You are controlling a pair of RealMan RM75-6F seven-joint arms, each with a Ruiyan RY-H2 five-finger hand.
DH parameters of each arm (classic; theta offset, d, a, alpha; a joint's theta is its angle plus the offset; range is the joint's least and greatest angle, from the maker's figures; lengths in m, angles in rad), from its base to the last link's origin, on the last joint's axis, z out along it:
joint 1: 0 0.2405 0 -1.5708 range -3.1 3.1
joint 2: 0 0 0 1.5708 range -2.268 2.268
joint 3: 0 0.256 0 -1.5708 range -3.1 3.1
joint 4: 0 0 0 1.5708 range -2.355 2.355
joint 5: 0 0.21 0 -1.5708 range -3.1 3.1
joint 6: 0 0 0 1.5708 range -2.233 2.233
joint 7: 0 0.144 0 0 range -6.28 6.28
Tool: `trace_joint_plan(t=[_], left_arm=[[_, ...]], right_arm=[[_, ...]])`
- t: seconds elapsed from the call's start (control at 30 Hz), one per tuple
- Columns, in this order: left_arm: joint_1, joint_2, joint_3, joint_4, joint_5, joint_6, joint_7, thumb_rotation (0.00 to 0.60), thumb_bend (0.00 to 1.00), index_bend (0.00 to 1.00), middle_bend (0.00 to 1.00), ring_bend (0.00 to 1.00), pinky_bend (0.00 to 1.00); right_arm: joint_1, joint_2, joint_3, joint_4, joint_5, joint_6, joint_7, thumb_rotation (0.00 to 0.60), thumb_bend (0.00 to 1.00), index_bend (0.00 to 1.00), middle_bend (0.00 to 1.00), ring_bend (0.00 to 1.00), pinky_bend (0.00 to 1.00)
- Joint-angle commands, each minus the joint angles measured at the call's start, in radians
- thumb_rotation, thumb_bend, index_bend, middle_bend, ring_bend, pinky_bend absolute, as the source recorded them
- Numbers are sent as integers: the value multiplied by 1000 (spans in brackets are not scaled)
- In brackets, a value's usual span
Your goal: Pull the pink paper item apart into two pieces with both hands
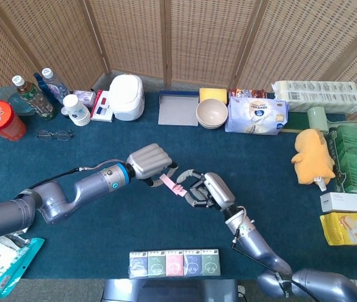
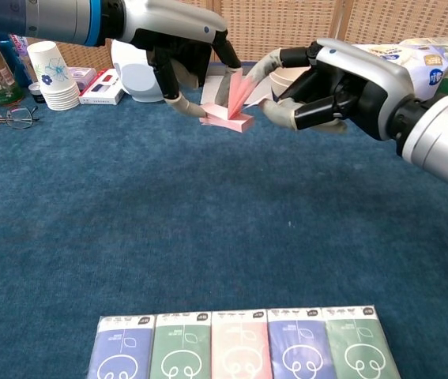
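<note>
The pink paper item [image 2: 227,120] is a small pad held above the blue cloth, with its top sheets [image 2: 236,91] fanned upward. My left hand [image 2: 178,49] pinches the pad's left end from above; in the head view this hand [image 1: 151,162] sits just left of the pink paper item [image 1: 170,184]. My right hand [image 2: 336,81] reaches in from the right with its fingers spread. Its upper fingertip [image 2: 261,69] touches the raised sheets and its thumb lies below them, not closed. In the head view the right hand [image 1: 204,189] brackets the pad's right end.
A row of tissue packets [image 2: 238,349] lies at the near edge. Along the back stand paper cups [image 2: 50,73], a white cooker [image 1: 126,96], a grey tray [image 1: 178,107], bowls [image 1: 211,113] and a wipes pack [image 1: 256,115]. Glasses [image 1: 55,134] lie left, a yellow plush [image 1: 314,155] right.
</note>
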Motion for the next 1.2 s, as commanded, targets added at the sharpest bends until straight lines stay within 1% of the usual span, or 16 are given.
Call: trace_joint_plan(t=[0.03, 0.27, 0.6, 0.97, 1.2], left_arm=[[-1, 0, -1, 0, -2, -1, 0, 600, 389, 655, 1000, 1000, 1000], [-2, -2, 1, 3, -6, -4, 3, 600, 389, 655, 1000, 1000, 1000], [-5, -6, 6, 3, -8, -14, 5, 600, 388, 655, 1000, 1000, 1000], [-6, -13, 4, 10, -9, -9, 3, 600, 388, 655, 1000, 1000, 1000], [-8, -12, 10, 8, -7, -19, 5, 600, 388, 655, 1000, 1000, 1000]], right_arm=[[1, 0, 0, -2, -1, 0, 1, 600, 491, 401, 1000, 1000, 1000], [3, 1, -5, -7, -4, -3, 1, 600, 493, 400, 1000, 1000, 1000], [9, 5, -2, -11, 2, -11, -5, 600, 494, 369, 1000, 1000, 1000], [11, 4, -7, -16, 0, -13, -13, 600, 507, 370, 1000, 1000, 1000], [12, 7, -5, -11, 10, -18, -14, 600, 522, 322, 1000, 1000, 1000]])
